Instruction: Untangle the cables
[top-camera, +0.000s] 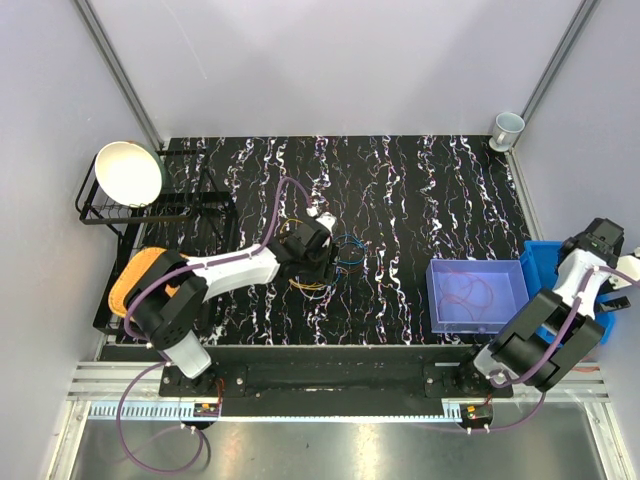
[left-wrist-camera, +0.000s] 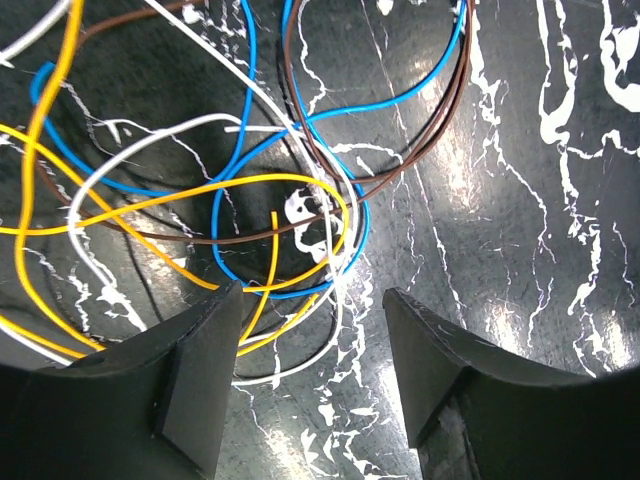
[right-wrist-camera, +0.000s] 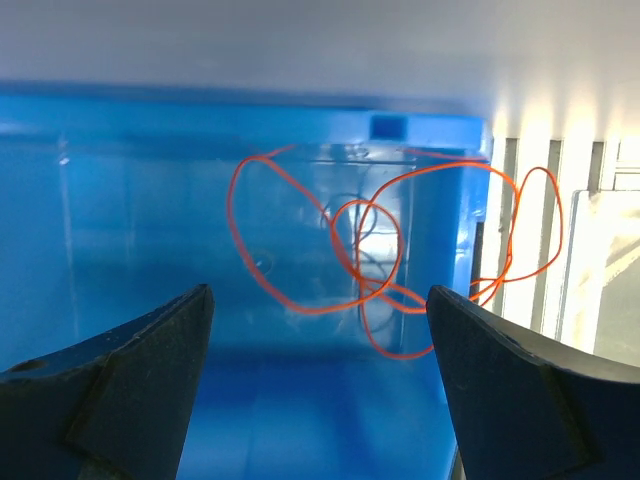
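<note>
Thin yellow, blue, white and brown cables (left-wrist-camera: 275, 235) lie tangled on the black, white-veined bench (left-wrist-camera: 520, 200) just ahead of the left pincer (left-wrist-camera: 312, 300), which is half open and empty. The right pincer (right-wrist-camera: 318, 295) gapes wide and empty, facing a looped orange wire (right-wrist-camera: 231, 210) in a blue plastic bin (right-wrist-camera: 120, 200).

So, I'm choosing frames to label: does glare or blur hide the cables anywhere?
Left wrist: cables sharp, a glare patch on the table beside them. Right wrist: orange cable clear, right edge blown out white. Top external: cables tiny, partly under the left claw.
</note>
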